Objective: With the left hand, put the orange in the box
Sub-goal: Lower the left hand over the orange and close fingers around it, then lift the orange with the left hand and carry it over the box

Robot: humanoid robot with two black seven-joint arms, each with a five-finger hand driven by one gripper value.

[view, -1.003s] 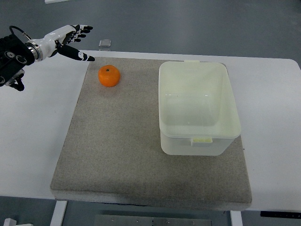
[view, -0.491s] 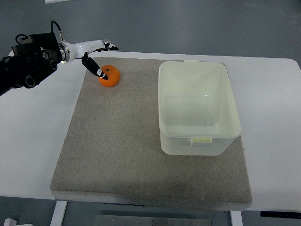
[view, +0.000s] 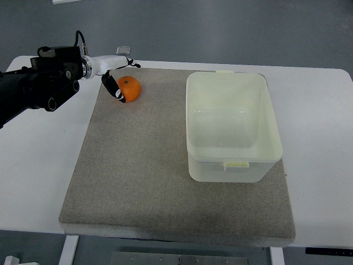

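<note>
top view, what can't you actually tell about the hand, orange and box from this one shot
- Left hand: whether it grips the orange; the steep angle and small size hide any contact.
- Orange: its far side and underside, hidden by the orange itself.
- Box: its cloudy walls blur the floor, and a small or pale item inside could be missed.
- Right hand: out of frame.
</note>
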